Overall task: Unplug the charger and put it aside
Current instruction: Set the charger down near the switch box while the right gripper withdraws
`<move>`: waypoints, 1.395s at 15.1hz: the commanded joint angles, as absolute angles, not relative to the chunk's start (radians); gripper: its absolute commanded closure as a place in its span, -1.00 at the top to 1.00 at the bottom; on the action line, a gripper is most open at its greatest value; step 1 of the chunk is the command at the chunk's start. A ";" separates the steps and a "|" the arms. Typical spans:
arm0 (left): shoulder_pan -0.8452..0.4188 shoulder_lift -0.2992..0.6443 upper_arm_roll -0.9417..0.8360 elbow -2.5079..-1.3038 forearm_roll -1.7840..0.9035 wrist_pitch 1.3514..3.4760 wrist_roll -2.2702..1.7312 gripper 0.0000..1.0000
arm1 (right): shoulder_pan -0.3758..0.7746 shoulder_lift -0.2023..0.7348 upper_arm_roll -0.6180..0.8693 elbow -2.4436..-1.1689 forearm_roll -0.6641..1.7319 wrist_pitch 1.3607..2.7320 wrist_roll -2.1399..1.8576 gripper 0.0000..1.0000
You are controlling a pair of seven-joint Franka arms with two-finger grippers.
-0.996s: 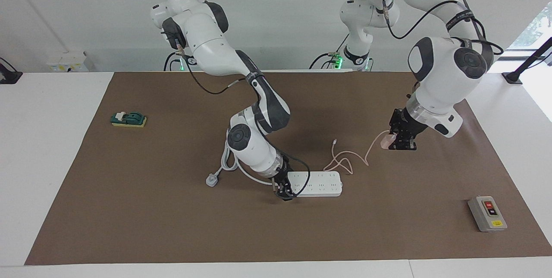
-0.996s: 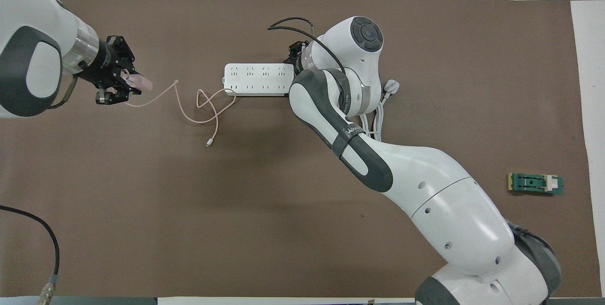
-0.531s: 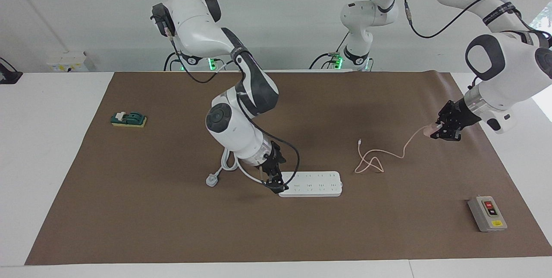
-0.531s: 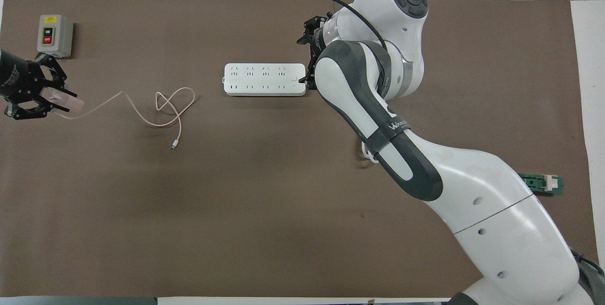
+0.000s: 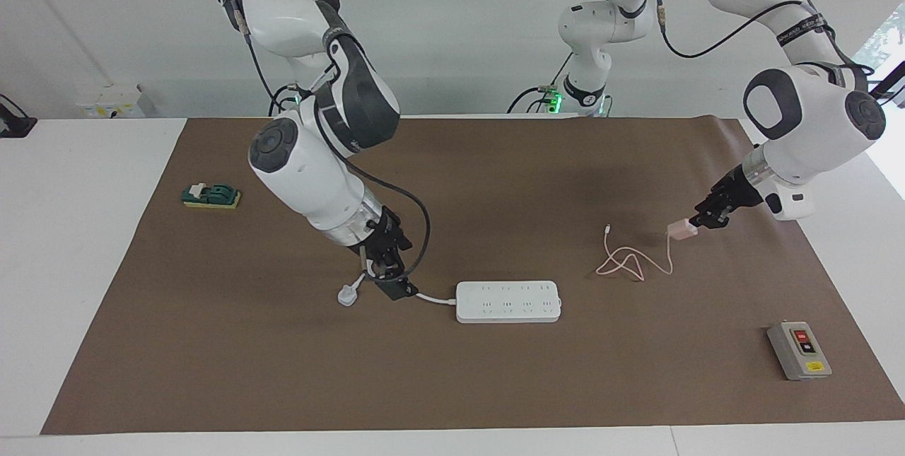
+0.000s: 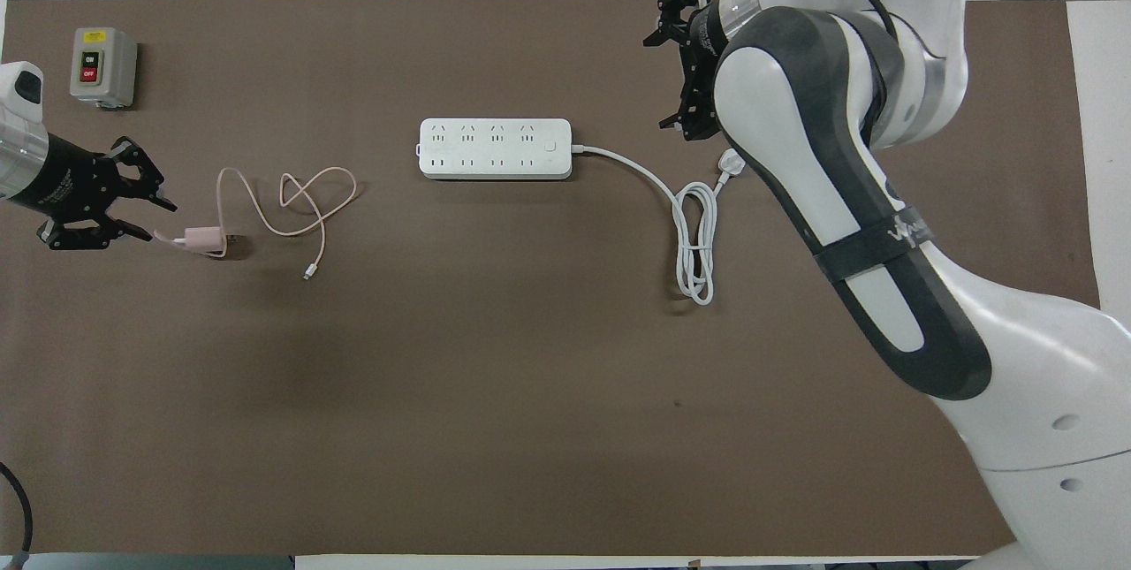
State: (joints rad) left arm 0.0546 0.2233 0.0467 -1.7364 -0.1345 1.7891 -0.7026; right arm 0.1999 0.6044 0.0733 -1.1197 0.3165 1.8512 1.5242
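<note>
While the right gripper (image 5: 396, 285) hangs over the white cord, fingers parted and empty, the charger (image 5: 682, 230) lies unplugged on the tabletop (image 5: 495, 385), well apart from the power strip (image 5: 508, 301). Its cube sits just off the released fingers of the left gripper (image 5: 705, 220), toward the strip.

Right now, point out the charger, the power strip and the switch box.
charger (image 6: 205, 239), overhead view, on the pink cube body.
power strip (image 5: 508, 301), facing view, on the middle of its socket face.
switch box (image 6: 102, 66), overhead view, on its grey top face.
</note>
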 commanded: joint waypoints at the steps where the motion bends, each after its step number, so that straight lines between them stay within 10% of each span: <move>1: 0.035 0.184 0.052 -1.764 -0.137 1.798 -0.678 1.00 | 0.118 0.532 0.078 -1.146 0.235 1.755 1.291 1.00; 8: 0.002 0.160 0.045 -1.669 -0.058 1.723 -0.455 1.00 | 0.003 0.379 0.078 -1.179 0.005 1.528 0.560 1.00; 16: -0.026 -0.023 0.040 -1.704 -0.055 1.563 -0.291 1.00 | -0.067 -0.013 0.078 -1.605 -0.006 1.512 0.094 1.00; 21: -0.028 -0.003 0.026 -1.707 -0.049 1.546 -0.167 1.00 | -0.094 -0.064 0.077 -1.698 -0.003 1.536 -0.017 1.00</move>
State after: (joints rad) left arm -0.0210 -0.0117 0.0328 -1.6963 -0.0686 1.5553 -0.2316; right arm -0.0755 -0.0292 0.0679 -1.6286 0.0100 1.5021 0.0378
